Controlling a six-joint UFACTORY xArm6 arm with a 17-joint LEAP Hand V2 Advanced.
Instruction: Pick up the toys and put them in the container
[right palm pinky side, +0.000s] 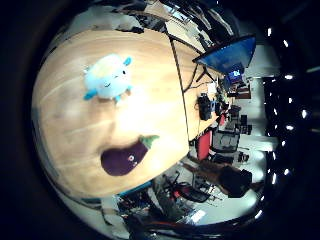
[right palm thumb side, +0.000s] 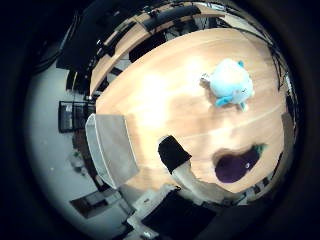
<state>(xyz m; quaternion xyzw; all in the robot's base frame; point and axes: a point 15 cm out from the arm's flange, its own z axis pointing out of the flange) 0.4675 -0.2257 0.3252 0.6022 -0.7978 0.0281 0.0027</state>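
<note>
Thumb-side palm view shows the hand (right palm thumb side: 181, 172) with one finger extended, apparently relaxed, above the wooden table (right palm thumb side: 165, 95); light-blue round plush (right palm thumb side: 231, 83), purple eggplant plush (right palm thumb side: 236, 165) and grey container (right palm thumb side: 111, 149) lie apart.

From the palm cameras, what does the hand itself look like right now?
Only a little of the hand shows: in the thumb-side view, one of its fingers has a rounded black tip on a white body segment, with darker boxy parts behind it. The little-finger-side view shows pale, blurred parts of it at the upper left edge.

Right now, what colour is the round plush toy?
Light blue plush toy, clearest in the little finger side palm view.
</note>
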